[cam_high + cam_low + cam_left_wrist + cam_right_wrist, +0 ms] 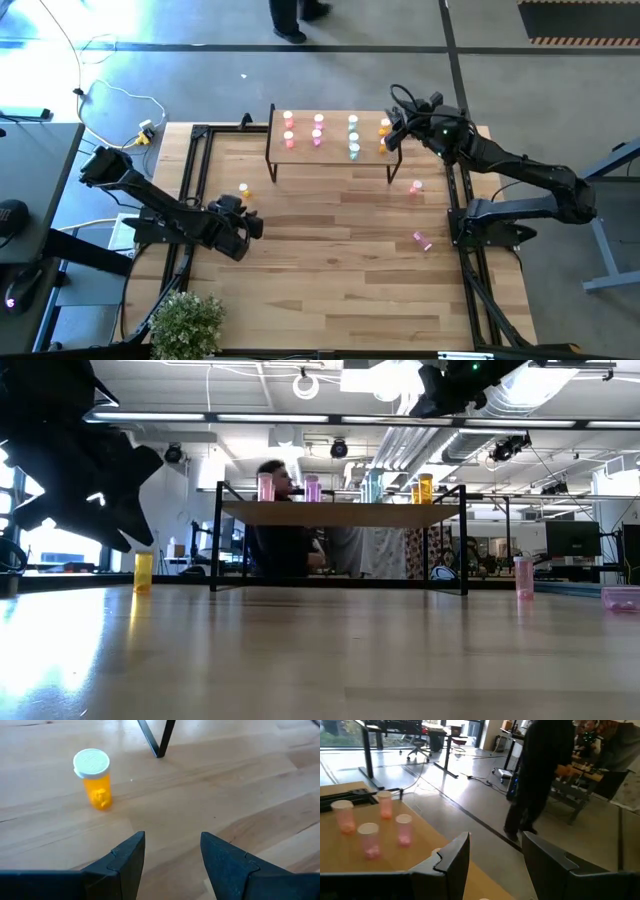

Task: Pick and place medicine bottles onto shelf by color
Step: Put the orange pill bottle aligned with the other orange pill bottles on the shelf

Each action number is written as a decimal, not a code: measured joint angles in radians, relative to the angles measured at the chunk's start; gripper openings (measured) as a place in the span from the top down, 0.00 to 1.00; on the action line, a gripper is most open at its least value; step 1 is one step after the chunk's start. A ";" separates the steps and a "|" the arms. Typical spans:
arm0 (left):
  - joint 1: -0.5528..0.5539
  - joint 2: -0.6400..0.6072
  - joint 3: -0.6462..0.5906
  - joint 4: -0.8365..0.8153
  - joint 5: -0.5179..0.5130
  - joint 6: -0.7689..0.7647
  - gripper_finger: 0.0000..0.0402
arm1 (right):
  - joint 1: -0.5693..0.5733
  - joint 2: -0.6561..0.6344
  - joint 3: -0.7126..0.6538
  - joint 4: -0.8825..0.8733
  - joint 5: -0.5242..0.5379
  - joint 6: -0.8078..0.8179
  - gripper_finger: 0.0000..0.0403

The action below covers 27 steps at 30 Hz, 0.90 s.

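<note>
While most bottles stand sorted on shelf [330, 160], three remain on worktop [330, 260]. Left gripper [172, 851] jaws open, empty, orange bottle [93, 777] just ahead. Right gripper [495, 852] jaws open, empty, over shelf end; two pink bottles [417, 187] near.

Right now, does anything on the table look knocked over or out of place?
Yes. One pink bottle lies on its side on the tabletop, near the right arm's base. Another pink bottle and an orange bottle stand upright, also off the shelf. Nothing looks spilled or broken.
</note>
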State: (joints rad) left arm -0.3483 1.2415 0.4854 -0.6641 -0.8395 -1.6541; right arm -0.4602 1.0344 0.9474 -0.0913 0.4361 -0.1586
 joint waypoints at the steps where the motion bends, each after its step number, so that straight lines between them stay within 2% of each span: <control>1: -0.001 0.000 0.000 -0.002 0.007 0.010 0.55 | -0.010 0.000 0.000 0.000 0.000 0.000 0.57; 6: 0.032 0.000 0.000 -0.028 0.013 0.073 0.55 | -0.054 -0.003 0.000 -0.006 -0.001 -0.008 0.57; 13: 0.137 0.042 0.000 -0.028 -0.012 0.144 0.55 | -0.099 -0.003 0.000 -0.006 -0.026 -0.041 0.57; 21: 0.229 0.154 0.000 -0.035 0.026 0.080 0.55 | -0.110 -0.003 0.000 -0.002 -0.027 -0.060 0.57; 27: 0.271 0.202 0.000 -0.020 -0.029 0.045 0.55 | -0.110 -0.003 0.000 -0.002 -0.028 -0.060 0.57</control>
State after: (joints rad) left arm -0.0775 1.4439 0.4850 -0.6840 -0.8682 -1.6089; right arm -0.5697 1.0309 0.9474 -0.0931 0.4084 -0.2187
